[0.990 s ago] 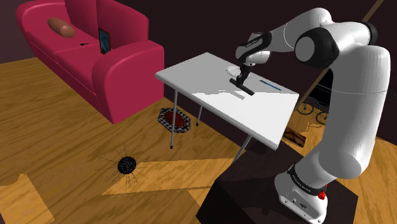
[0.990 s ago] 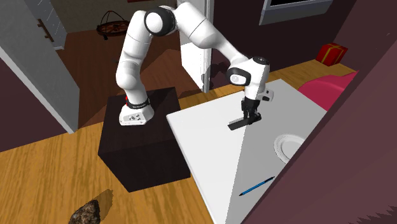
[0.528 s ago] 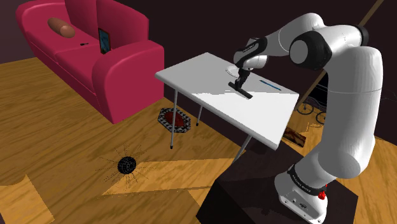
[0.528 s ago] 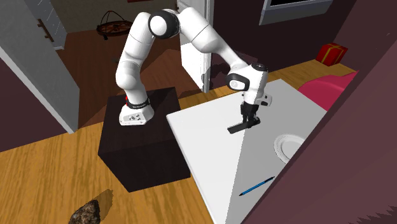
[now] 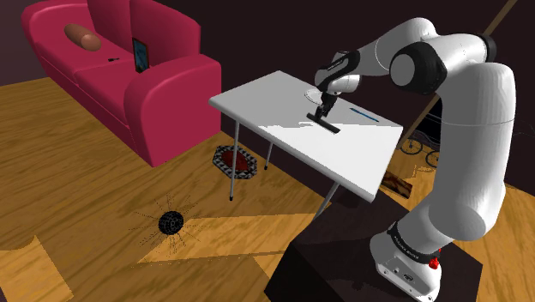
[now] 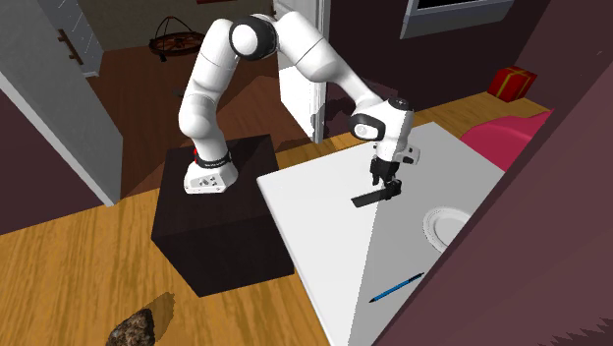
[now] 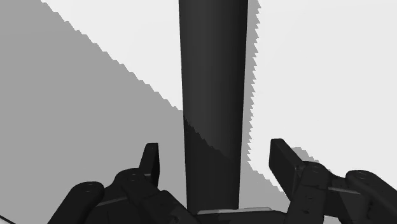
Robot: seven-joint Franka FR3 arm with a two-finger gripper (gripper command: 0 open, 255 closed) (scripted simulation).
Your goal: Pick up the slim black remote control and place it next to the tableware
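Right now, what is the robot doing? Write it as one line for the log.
black remote: lying on white table | gripper: open, fingers either side of it, not touching | plate: nearby, apart from remote

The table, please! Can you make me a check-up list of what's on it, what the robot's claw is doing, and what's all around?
Surface: white table, partly in shadow.
Job's things: slim black remote lies on the table, near the white plate but not touching it.
Clutter: blue pen near the table's edge.
Gripper: gripper is open, just above the remote; its fingers stand on either side without touching it.
Cables: nothing seen.
Surroundings: red sofa, small patterned rug by a table leg, black spiky ball on the wood floor.
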